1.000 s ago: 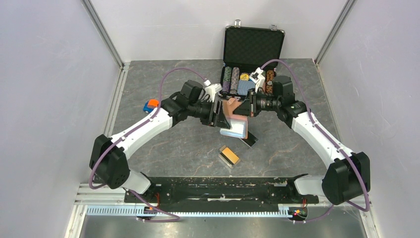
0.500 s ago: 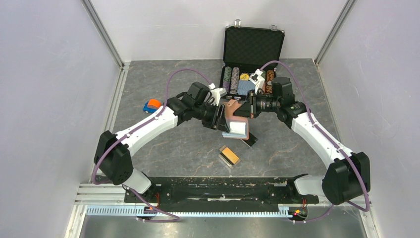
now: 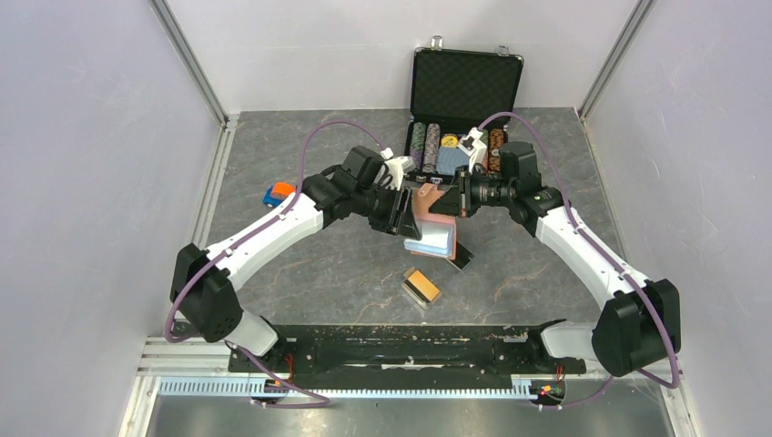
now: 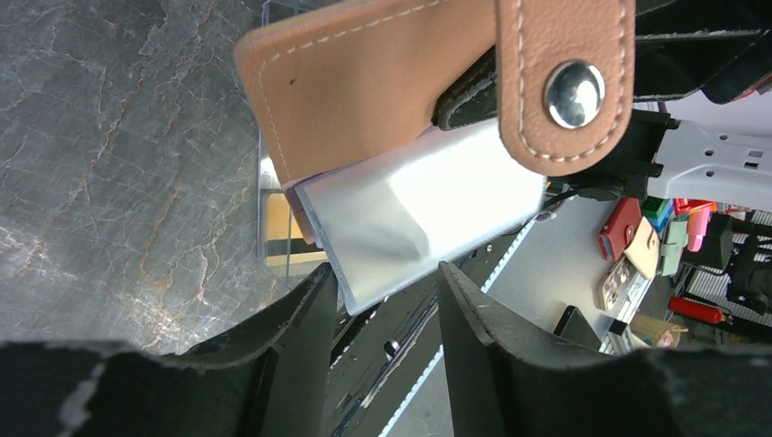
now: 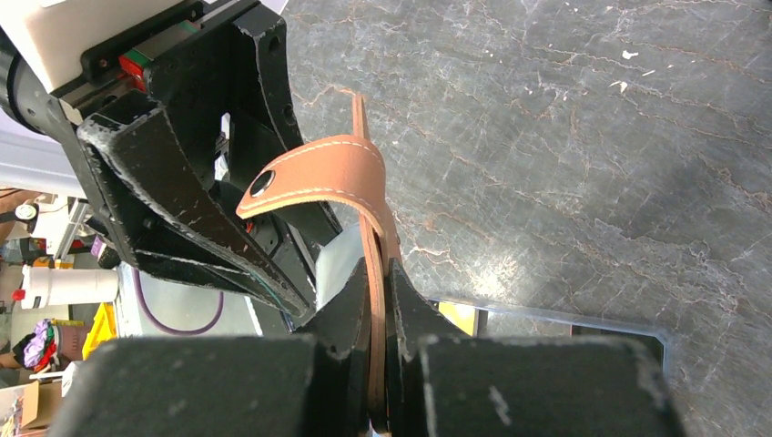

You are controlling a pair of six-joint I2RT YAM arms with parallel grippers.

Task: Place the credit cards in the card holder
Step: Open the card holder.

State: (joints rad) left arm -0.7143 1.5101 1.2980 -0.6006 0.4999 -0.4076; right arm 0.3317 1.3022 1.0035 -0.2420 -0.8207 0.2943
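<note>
The tan leather card holder point(image 3: 433, 211) hangs in the air between my grippers, its clear sleeves point(image 3: 431, 239) fanned downward. My right gripper point(image 5: 378, 273) is shut on its leather cover point(image 5: 371, 232), with the snap tab point(image 5: 314, 173) curling left. My left gripper point(image 4: 387, 300) is open, and the lower corner of the sleeves point(image 4: 410, 214) sits just between its fingertips point(image 4: 305, 319). One gold-orange credit card point(image 3: 422, 286) lies in a clear box on the table below. A black card point(image 3: 462, 257) lies beside the holder.
An open black poker-chip case point(image 3: 466, 86) with chips and a blue deck stands at the back behind the grippers. A small orange and blue object point(image 3: 278, 193) lies at the left. Grey walls close in both sides.
My left gripper has narrowed its opening at the holder's sleeves. The right arm and holder have barely moved.
</note>
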